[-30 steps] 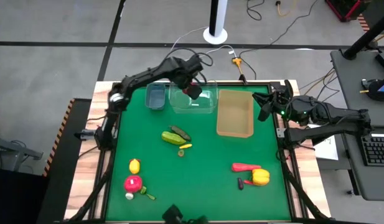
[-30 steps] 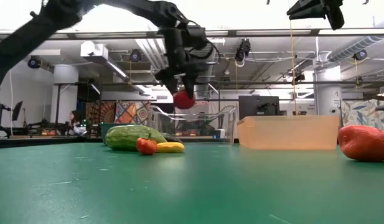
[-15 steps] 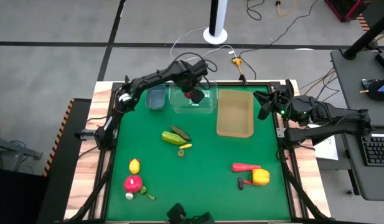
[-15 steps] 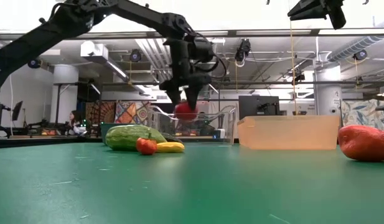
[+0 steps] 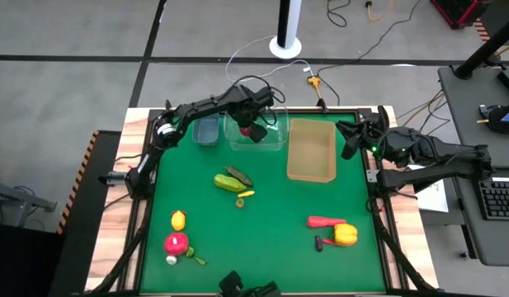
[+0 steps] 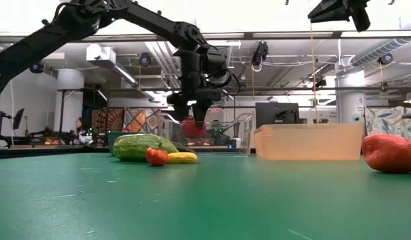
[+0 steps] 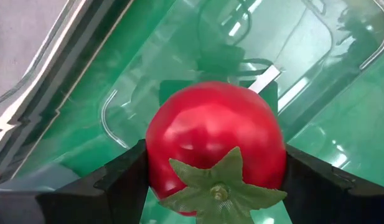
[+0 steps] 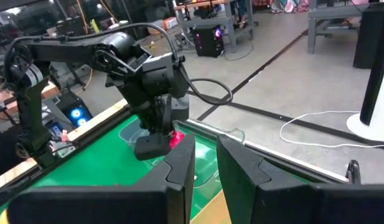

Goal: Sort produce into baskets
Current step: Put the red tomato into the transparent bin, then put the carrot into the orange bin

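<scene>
Red toy tomato [image 7: 215, 140], green calyx attached: held across its round body by the left gripper [image 5: 254, 130], jaws clamped on either flank, low inside the clear plastic tub [image 5: 272, 140] at the far edge of the tabletop. Judged light, hard-shelled and glossy, so apt to slip; best gripped at its widest part, not by the calyx.

Clear tub: nothing else seen inside.
Blue-grey bin [image 5: 206, 129], beside the tub toward the far-left corner: appears empty.
Tan tray [image 5: 312, 150], on the tub's other side: appears unfilled.

Right gripper [image 5: 351, 137]: parked at the right edge, jaws nearly together, nothing held.

Unsorted: cucumber [image 5: 228, 182] mid-table; lemon [image 5: 178, 219] toward the near-left corner; yellow pepper [image 5: 346, 236] near-right.
</scene>
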`<act>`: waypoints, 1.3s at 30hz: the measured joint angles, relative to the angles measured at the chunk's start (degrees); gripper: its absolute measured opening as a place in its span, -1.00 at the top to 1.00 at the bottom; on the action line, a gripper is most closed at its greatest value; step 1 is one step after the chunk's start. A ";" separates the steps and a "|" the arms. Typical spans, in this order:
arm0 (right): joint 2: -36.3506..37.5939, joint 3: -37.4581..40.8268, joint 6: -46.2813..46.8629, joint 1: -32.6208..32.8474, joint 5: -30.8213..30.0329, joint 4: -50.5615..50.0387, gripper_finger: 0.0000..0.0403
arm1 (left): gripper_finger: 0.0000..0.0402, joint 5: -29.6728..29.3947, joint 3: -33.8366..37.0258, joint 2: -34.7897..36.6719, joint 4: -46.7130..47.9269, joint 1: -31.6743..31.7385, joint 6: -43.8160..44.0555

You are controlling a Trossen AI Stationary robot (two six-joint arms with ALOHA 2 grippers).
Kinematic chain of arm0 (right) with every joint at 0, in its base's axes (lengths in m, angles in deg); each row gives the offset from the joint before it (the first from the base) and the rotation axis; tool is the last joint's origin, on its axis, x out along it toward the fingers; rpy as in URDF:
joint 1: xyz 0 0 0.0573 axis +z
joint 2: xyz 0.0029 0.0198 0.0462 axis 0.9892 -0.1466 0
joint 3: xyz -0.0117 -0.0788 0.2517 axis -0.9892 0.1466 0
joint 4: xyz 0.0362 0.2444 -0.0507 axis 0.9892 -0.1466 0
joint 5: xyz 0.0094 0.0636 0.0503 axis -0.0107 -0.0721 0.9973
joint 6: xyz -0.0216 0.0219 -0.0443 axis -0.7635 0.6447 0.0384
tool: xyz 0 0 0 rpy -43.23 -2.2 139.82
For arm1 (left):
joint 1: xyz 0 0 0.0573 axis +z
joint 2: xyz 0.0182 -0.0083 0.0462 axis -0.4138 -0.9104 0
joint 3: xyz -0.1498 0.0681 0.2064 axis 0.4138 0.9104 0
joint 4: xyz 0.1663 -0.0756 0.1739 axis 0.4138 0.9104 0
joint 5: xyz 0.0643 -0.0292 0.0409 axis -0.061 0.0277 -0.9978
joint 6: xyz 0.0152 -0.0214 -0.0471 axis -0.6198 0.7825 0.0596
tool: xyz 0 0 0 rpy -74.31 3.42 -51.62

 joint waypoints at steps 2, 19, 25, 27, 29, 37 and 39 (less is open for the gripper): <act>0.00 0.01 -0.09 0.00 0.00 -0.02 0.71 | -0.40 0.00 0.00 0.04 -0.23 0.00 -0.02; 0.02 0.18 -1.57 0.00 0.04 0.00 0.71 | -0.49 -0.66 0.26 0.07 -1.23 0.07 1.93; 0.02 0.18 -1.64 0.00 0.04 0.02 0.71 | -0.69 -0.98 0.26 0.07 -1.08 0.07 2.73; 0.02 0.18 -1.64 0.00 0.04 0.02 0.71 | -0.73 -0.98 0.26 0.07 -0.72 0.07 2.58; 0.02 0.18 -1.59 0.00 0.04 0.02 0.71 | -0.76 -0.97 0.26 0.07 -0.68 0.04 2.16; 0.02 0.18 1.12 0.04 0.11 0.04 0.71 | -0.77 -1.03 -2.66 1.54 1.64 -0.32 0.06; 0.02 0.14 2.79 0.07 0.45 0.03 0.71 | -0.76 -1.05 -5.67 2.59 3.84 -0.73 -0.79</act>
